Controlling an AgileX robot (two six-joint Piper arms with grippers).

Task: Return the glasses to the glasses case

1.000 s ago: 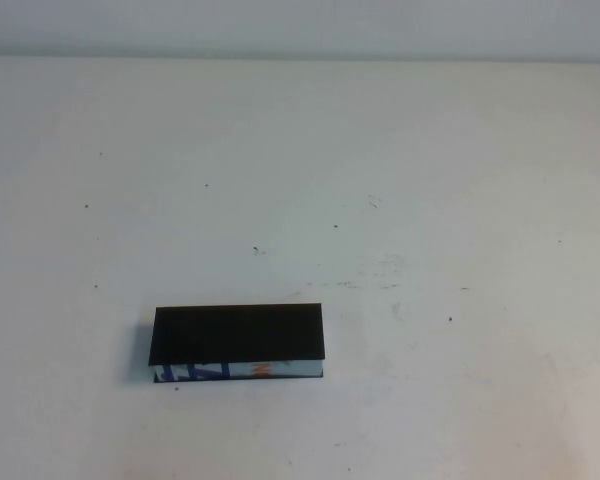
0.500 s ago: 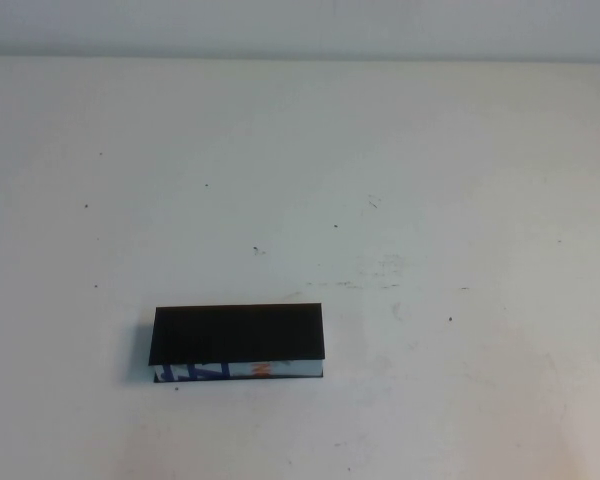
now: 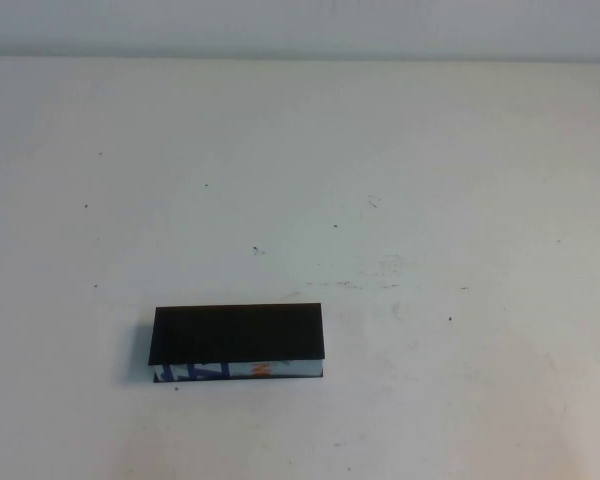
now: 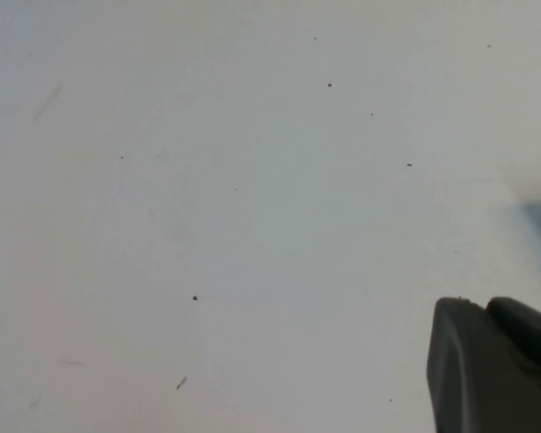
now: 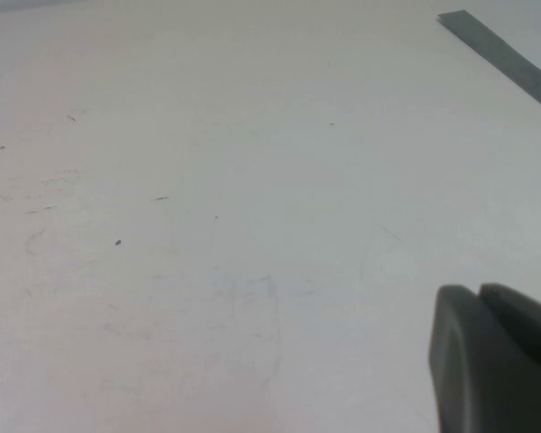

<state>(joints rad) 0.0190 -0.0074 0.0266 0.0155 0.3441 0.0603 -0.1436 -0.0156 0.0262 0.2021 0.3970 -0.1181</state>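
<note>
- Change across the last second — none: the glasses case (image 3: 238, 343), a rectangular black box with a flat lid and a white front edge printed in blue and orange, sits exactly where it sat, lid down, on the white speckled table (image 3: 400, 180).
- Meaning for the task: judged complete or nearly so. The lid lies closed and no spectacles show on the table; presumably the glasses are inside the case, though no view can confirm it.
- High view: shows the case on the near-left part of the table; neither arm appears.
- Left wrist view: shows only bare table and a dark corner of the left gripper (image 4: 491, 365) — its opening cannot be told.
- Right wrist view: likewise bare, scuffed table and a dark corner of the right gripper (image 5: 491, 356), opening not discernible; a grey strip (image 5: 505, 59) slants across the table's right side.
</note>
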